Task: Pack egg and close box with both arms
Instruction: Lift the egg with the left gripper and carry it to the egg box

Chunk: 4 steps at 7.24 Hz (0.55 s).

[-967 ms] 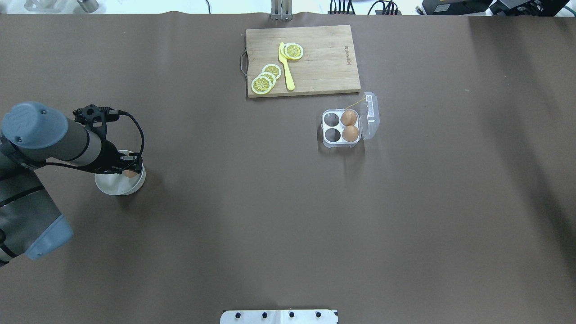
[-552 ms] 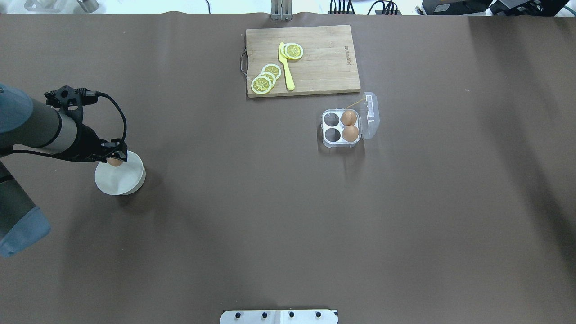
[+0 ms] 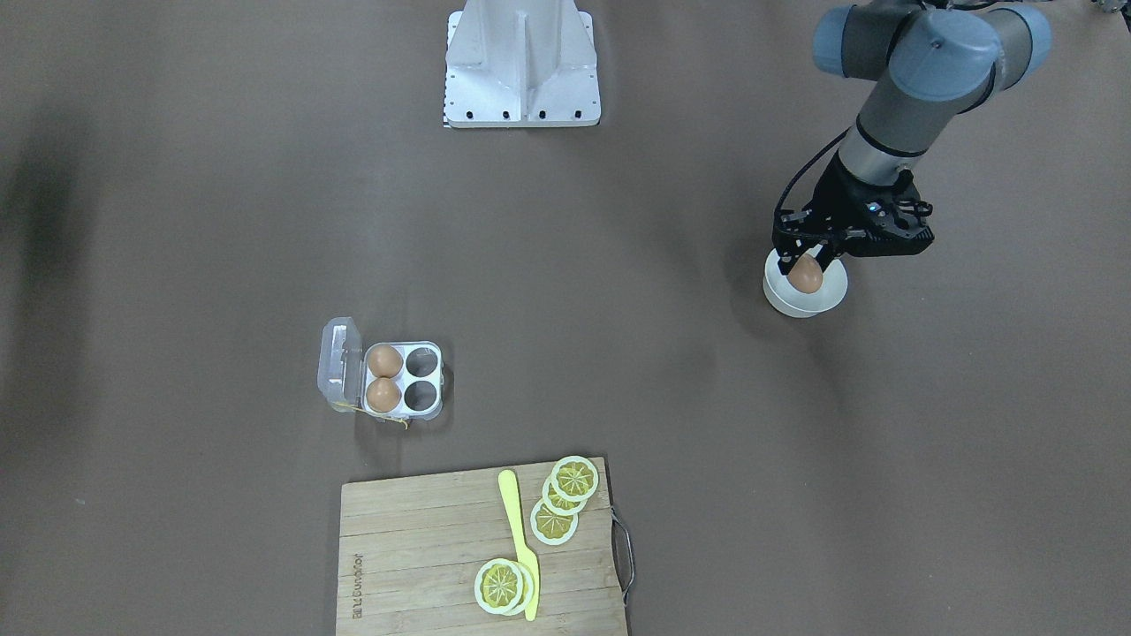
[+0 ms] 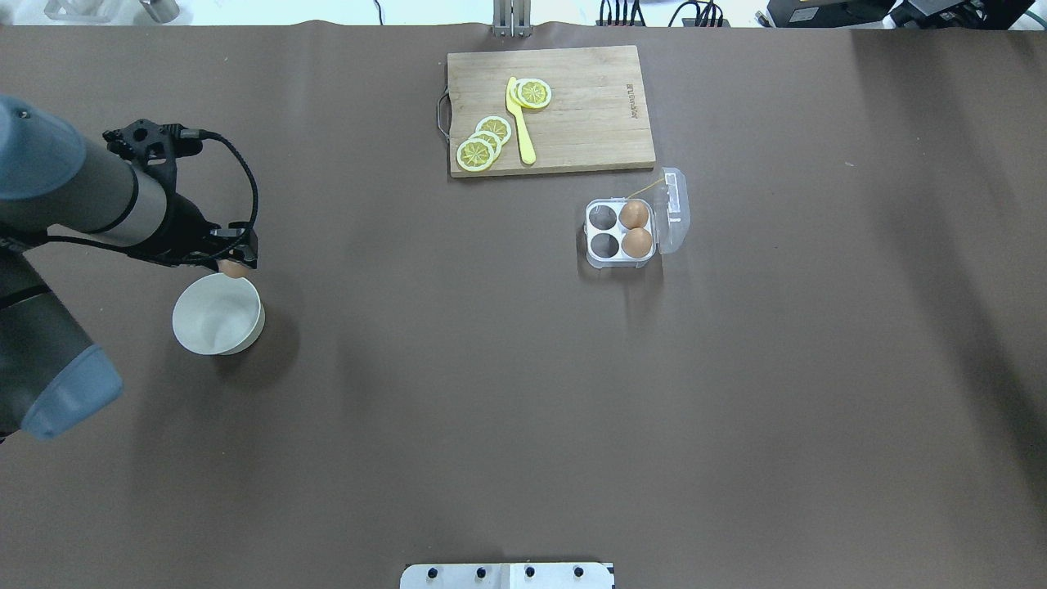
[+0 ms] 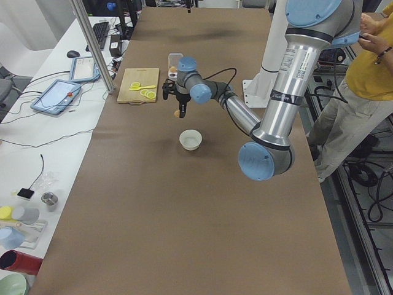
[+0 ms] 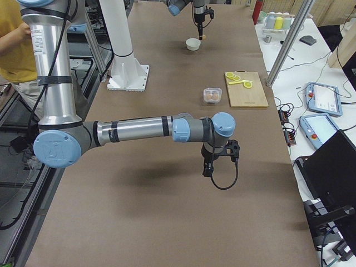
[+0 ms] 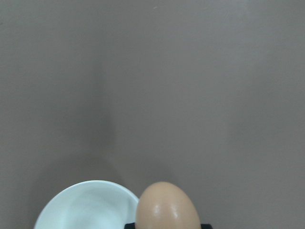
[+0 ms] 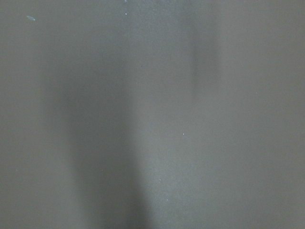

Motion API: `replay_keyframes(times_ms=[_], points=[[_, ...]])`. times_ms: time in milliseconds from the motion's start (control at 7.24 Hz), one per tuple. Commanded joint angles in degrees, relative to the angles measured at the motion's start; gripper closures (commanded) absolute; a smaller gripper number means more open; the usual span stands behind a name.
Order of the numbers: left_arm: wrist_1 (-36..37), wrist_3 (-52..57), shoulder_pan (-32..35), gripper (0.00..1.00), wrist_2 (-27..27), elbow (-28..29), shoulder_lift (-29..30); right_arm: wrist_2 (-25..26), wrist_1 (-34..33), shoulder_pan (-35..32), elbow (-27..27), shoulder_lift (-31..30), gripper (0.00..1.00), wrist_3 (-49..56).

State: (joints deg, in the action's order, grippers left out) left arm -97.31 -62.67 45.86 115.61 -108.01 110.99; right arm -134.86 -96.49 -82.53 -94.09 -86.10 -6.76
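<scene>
My left gripper (image 4: 235, 260) is shut on a light-brown egg (image 4: 232, 269) and holds it in the air just beyond the far rim of the white bowl (image 4: 248, 325). The front-facing view shows the egg (image 3: 805, 276) between the black fingers, above the bowl (image 3: 800, 306). The egg fills the bottom of the left wrist view (image 7: 167, 206). The clear egg box (image 4: 595, 255) stands open mid-table, lid (image 4: 674, 209) folded to the right. Two brown eggs (image 4: 635, 228) fill its right cells; the left cells are empty. My right gripper (image 6: 207, 169) shows only in the exterior right and left views, above bare table; I cannot tell its state.
A wooden cutting board (image 4: 589, 123) with lemon slices (image 4: 483, 143) and a yellow knife (image 4: 521, 123) lies beyond the box. The white base plate (image 4: 507, 575) is at the near edge. A person (image 5: 368, 80) stands by the robot.
My left gripper has risen out of the bowl with the egg, swung left, then come back toward the far right. The bowl is now empty.
</scene>
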Motion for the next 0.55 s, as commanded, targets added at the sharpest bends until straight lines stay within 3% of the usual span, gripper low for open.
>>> replay_keyframes(times_ms=[0, 414], points=[[0.5, 0.1, -0.8, 0.78, -0.3, 4.0, 8.1, 0.2, 0.1, 0.0, 0.0, 0.0, 0.0, 0.1], [-0.7, 0.4, -5.0, 0.81, -0.6, 12.7, 18.5, 0.3, 0.1, 0.0, 0.3, 0.3, 0.0, 0.7]])
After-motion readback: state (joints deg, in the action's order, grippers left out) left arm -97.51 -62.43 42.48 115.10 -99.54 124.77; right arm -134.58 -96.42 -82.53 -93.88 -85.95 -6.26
